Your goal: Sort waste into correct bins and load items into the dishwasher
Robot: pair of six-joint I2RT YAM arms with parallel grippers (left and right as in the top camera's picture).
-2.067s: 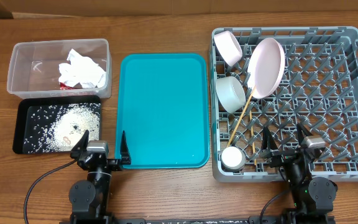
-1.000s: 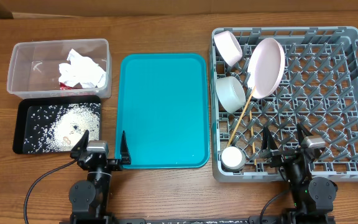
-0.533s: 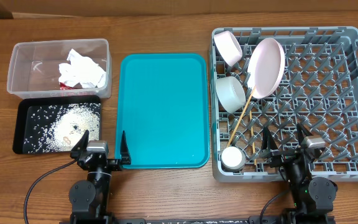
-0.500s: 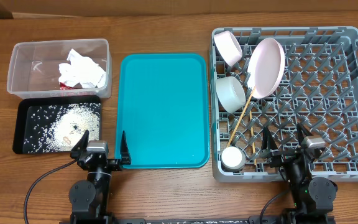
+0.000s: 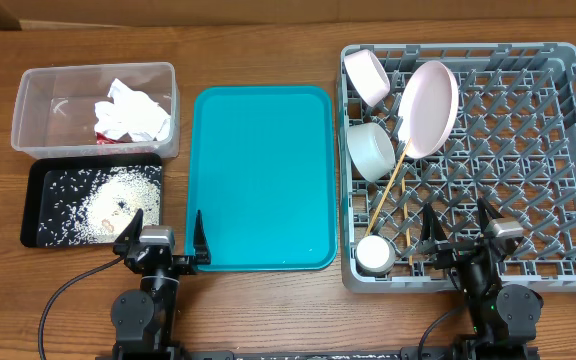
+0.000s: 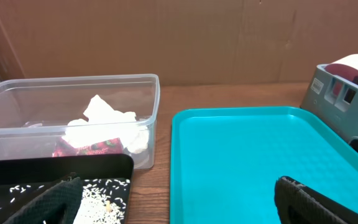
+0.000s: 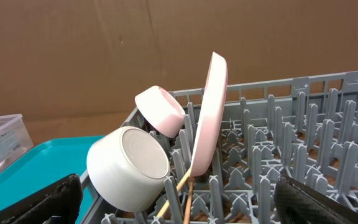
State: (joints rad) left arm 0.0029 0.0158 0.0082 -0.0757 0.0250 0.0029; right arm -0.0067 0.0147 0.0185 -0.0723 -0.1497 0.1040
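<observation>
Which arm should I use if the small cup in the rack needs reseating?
Right. The right gripper hangs open over the near edge of the rack, close to the small cup; the left gripper sits open across the teal tray, by the black tray.

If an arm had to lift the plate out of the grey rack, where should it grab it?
Probably the upper rim of the plate, coming down from above. It stands on edge, leaning between the pegs of the rack, so the thin top edge is free to pinch. Its lower edge sits among pegs, with the chopsticks leaning there and a bowl close beside.
</observation>
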